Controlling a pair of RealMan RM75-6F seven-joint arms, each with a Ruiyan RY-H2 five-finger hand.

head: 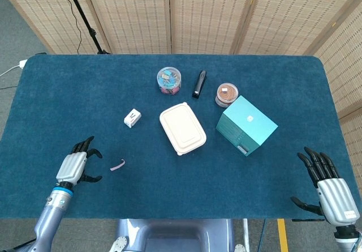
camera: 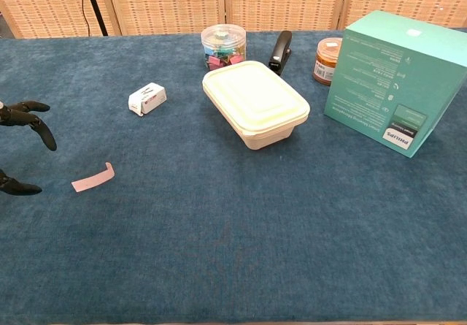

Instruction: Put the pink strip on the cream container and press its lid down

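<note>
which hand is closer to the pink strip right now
Left. The left hand sits open just beside the pink strip, on its left and not touching it. The right hand is far across the table at the near right corner, also open.

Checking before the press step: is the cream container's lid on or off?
On. The lid sits on top of the cream container, covering it in both views. Whether it is fully snapped down cannot be told.
</note>
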